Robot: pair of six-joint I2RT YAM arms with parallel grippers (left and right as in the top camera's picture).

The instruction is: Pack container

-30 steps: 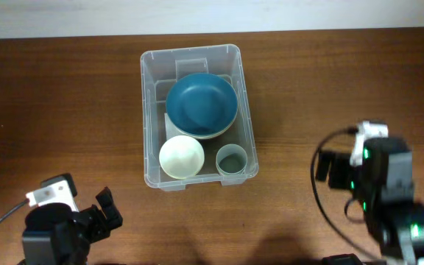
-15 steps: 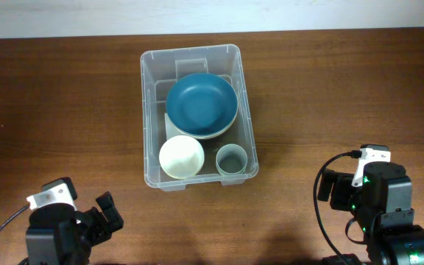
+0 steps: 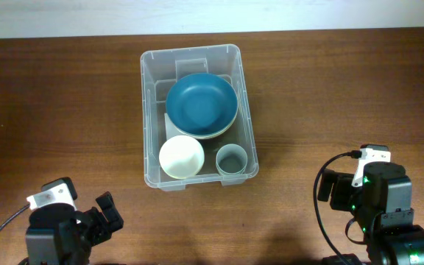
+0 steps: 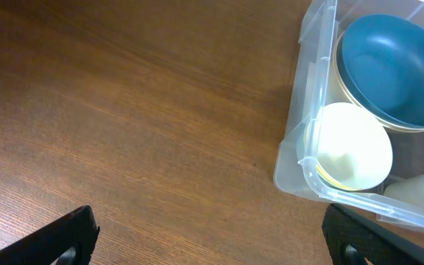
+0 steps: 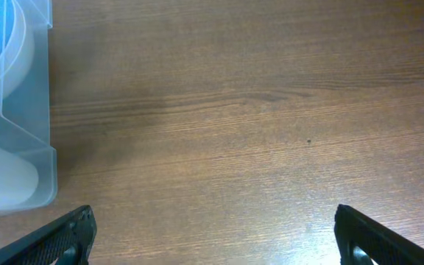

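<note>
The clear plastic container (image 3: 151, 118) stands upright at the middle of the table. Inside it are a blue bowl (image 3: 201, 103) stacked on a pale bowl, a white bowl (image 3: 181, 157) and a grey-green cup (image 3: 231, 160). The container also shows in the left wrist view (image 4: 300, 158) with the blue bowl (image 4: 392, 70) and white bowl (image 4: 352, 143), and at the left edge of the right wrist view (image 5: 20, 125). My left gripper (image 4: 208, 239) is open and empty, near the table's front left. My right gripper (image 5: 216, 235) is open and empty at the front right.
The brown wooden table (image 3: 330, 81) lies bare around the container. A pale wall strip runs along the far edge. Black cables loop beside both arms at the front.
The right arm drew back toward the front edge a second ago and is moving now. The left arm shifted slightly toward the front. The container's contents have not moved.
</note>
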